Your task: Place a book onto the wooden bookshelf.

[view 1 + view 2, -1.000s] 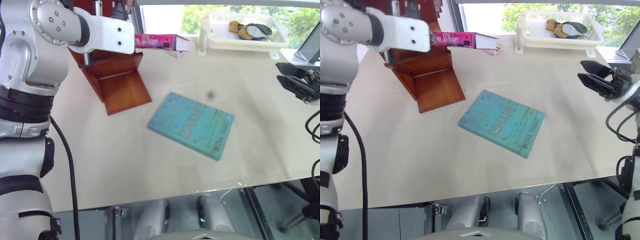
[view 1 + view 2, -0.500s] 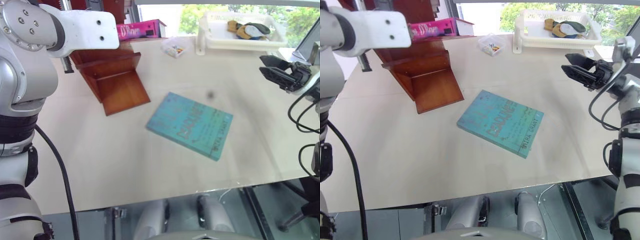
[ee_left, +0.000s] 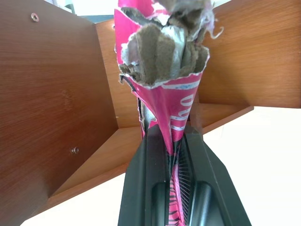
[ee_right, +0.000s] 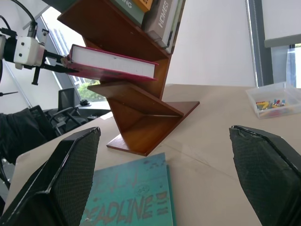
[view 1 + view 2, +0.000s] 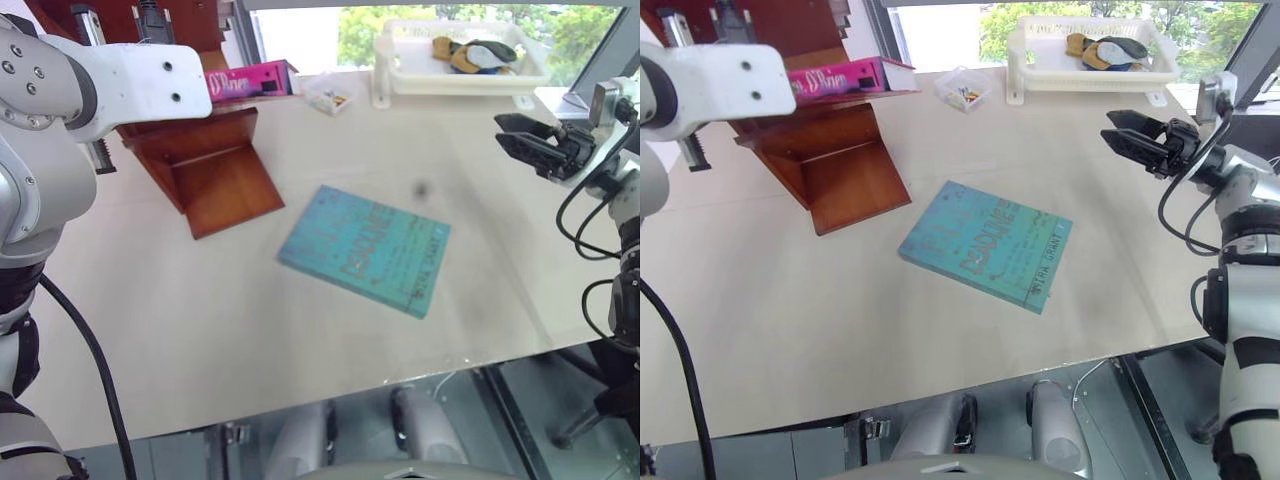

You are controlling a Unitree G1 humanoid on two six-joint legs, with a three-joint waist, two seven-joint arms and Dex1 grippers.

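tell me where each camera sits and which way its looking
Head, both eyes: look forward and down over the table; left arm and right gripper show.
Left wrist: looks along the left gripper, shut on the book, into the wooden bookshelf.
Right wrist: looks between open fingers.
Shared: teal book, book and bookshelf.

I read "DEADLINE" in dark letters across the teal-blue book lying flat between my two claws. A shelved book's spine above the pink one reads roughly "HOMES". Some other lettering is legible too.
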